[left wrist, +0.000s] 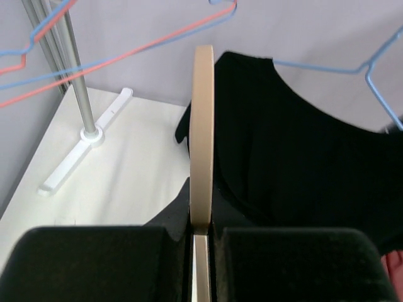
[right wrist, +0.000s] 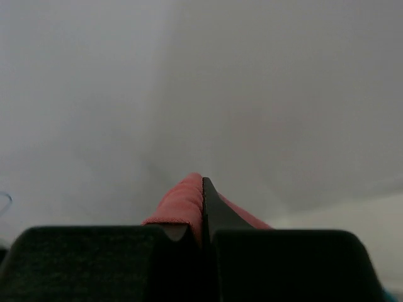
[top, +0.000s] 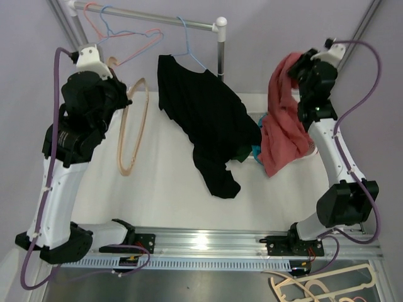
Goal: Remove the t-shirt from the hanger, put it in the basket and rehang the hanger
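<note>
Cotton, red and softly ribbed, is what your right jaws are pinched shut on. The red t-shirt (top: 283,123) hangs from them in a long crumpled drape, raised high at the right of the desk (top: 164,189). Its lower folds reach down to the desk top beside a small scrap of teal fabric (top: 255,151). In the right wrist view a rolled, stitched edge of the shirt (right wrist: 179,201) pokes up between the two black pads against a blank grey wall.

Your left jaws are closed narrow on the wooden hanger (top: 133,126). It is a flat, pale tan loop with smooth rounded edges, and it carries no garment. From above it dangles off the left arm (top: 85,119), over the desk's left side and well apart from the red shirt. In the left wrist view you see it edge-on, a thin upright strip (left wrist: 203,126) clamped between the pads.

Between the two arms a black t-shirt (top: 201,119) of matte, limp cloth hangs on a thin blue wire hanger (top: 191,53). That hanger is hooked over the metal rail (top: 157,22). The shirt's hem is bunched on the desk. Two more wire hangers (top: 126,34), one pink and one blue, sit on the rail's left end. The rail's white foot (left wrist: 82,151) lies flat on the desk.
</note>
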Available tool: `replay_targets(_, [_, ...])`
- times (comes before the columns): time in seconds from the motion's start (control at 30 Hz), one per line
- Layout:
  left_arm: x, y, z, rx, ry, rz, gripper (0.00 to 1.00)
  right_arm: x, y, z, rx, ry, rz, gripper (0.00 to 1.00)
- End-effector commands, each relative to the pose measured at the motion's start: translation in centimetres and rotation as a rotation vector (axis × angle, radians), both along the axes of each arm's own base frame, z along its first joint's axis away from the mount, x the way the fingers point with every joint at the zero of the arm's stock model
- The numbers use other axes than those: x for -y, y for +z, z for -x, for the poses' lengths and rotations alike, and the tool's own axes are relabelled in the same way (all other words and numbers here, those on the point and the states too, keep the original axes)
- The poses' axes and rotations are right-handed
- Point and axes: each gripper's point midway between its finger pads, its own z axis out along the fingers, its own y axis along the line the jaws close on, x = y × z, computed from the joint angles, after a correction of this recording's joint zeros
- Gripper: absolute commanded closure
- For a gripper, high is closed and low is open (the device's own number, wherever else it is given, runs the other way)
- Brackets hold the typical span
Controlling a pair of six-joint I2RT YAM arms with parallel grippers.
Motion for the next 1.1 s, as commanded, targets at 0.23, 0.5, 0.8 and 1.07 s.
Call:
replay_targets(0.23, [0.7, 6.6, -4.3, 0.090, -0.090, 0.005, 0.99, -1.6, -19.2, 7.8, -0.527, -0.049, -0.128, 1.00])
replay_targets(0.5, [1.0, 7.1, -6.2, 0.152, -0.144, -0.024, 0.99, -7.1, -44.9, 12.6, -1.384, 0.077, 0.225, 1.00])
replay_targets(0.8, [0.9, 5.9, -8.8, 0.174, -0.154, -0.070, 0.99, -5.8, -45.9, 12.6, -1.408, 0.028, 0.155, 1.00])
replay_targets(1.07, [0.8, 8.1, -9.2, 0.271, -0.161, -0.129, 0.99, -1.7, -29.6, 10.0, -1.038, -0.095, 0.123, 0.98])
